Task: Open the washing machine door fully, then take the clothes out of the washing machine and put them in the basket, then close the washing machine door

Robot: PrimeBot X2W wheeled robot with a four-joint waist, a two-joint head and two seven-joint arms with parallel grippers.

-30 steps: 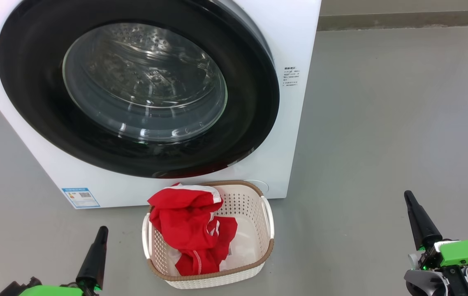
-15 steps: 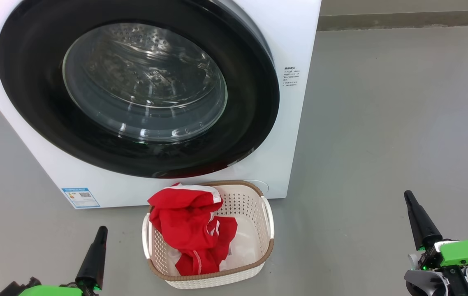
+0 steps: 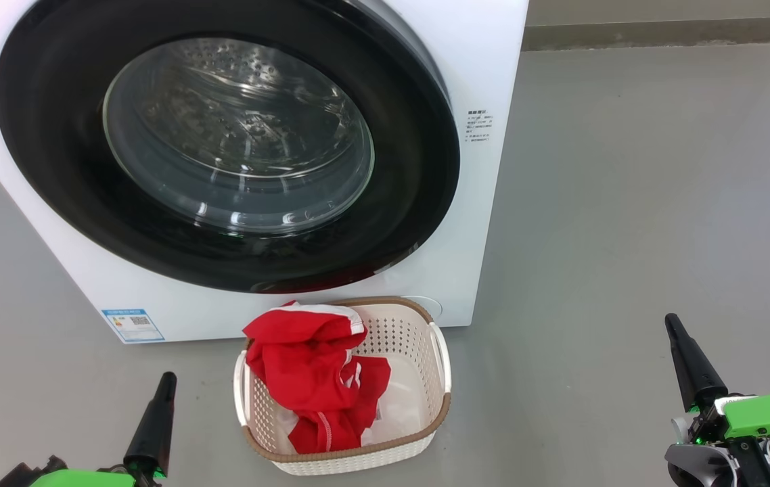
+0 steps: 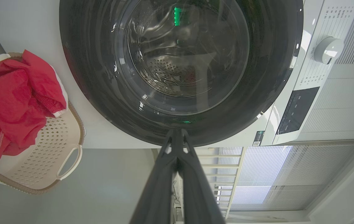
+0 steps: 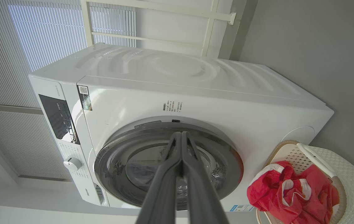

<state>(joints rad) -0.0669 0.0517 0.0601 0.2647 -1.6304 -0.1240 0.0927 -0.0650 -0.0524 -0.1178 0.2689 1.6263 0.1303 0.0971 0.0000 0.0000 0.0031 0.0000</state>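
**Operator:** Two grippers, both pinched shut and empty. My left gripper (image 3: pixel 166 384) sits low left in the head view and my right gripper (image 3: pixel 673 327) low right, both well apart from the machine.

**Supervisor:** And the load?

**Operator:** The bright red fabric clothes with white trim (image 3: pixel 310 372) are heaped in the small cream perforated plastic basket (image 3: pixel 358 465), just before the big white washing machine (image 3: pixel 486 67). Its large round door, glossy black rim around a glass bowl (image 3: pixel 236 135), looks closed. I can't tell if it is latched, so I'd check the seam first and press the rim, never the glass.

**Supervisor:** Changes over the last second?

**Operator:** None I can see.
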